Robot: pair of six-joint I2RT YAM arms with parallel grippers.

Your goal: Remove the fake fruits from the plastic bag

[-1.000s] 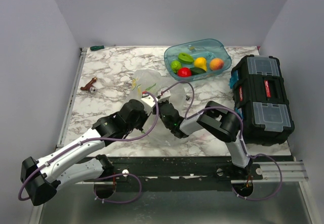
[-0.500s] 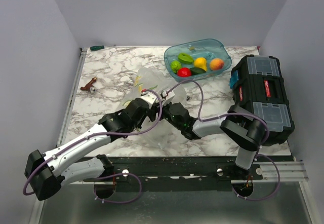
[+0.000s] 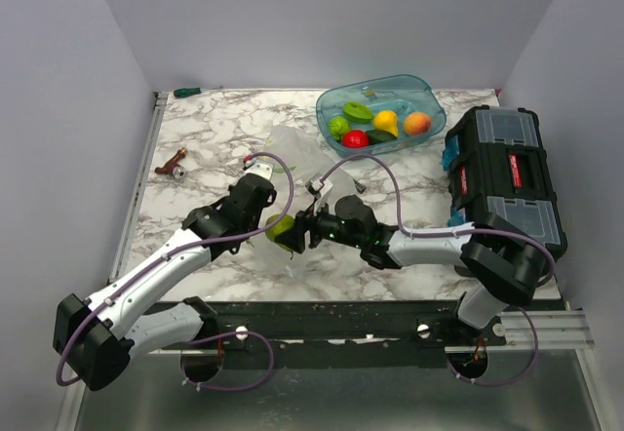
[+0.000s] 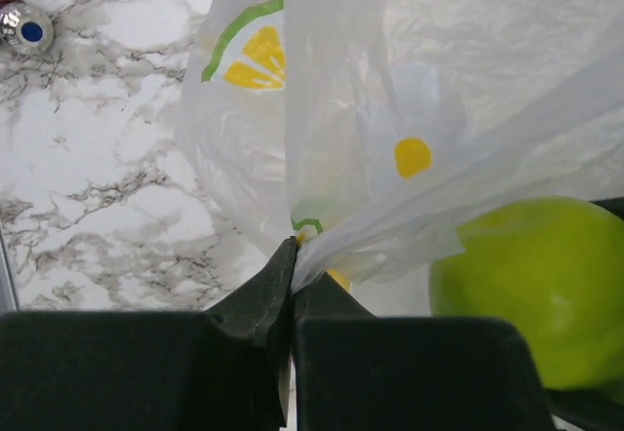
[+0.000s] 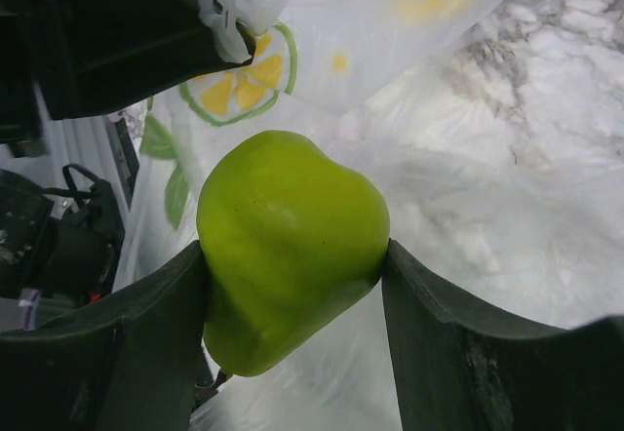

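The plastic bag (image 3: 292,154), thin and see-through with lemon-slice prints, hangs crumpled over the marble table (image 3: 214,124). My left gripper (image 3: 259,168) is shut on a fold of the plastic bag (image 4: 390,80), pinched right at the fingertips (image 4: 292,248). My right gripper (image 3: 291,235) grips a glossy light green fake fruit (image 3: 281,226), held outside the bag just in front of it. In the right wrist view that green fruit (image 5: 292,246) fills the gap between both fingers (image 5: 146,333). The same green fruit (image 4: 531,285) shows in the left wrist view.
A teal oval tub (image 3: 425,92) at the back holds green, red, yellow and dark green fruits and an orange peach-like ball (image 3: 417,122). At the right stands a black toolbox (image 3: 505,187). A small brown and metal object (image 3: 173,166) and a green-handled screwdriver (image 3: 185,91) lie at the left.
My right gripper has drawn back out of the bag toward the near side with the green fruit. My left gripper has moved farther back, holding the bag's edge.
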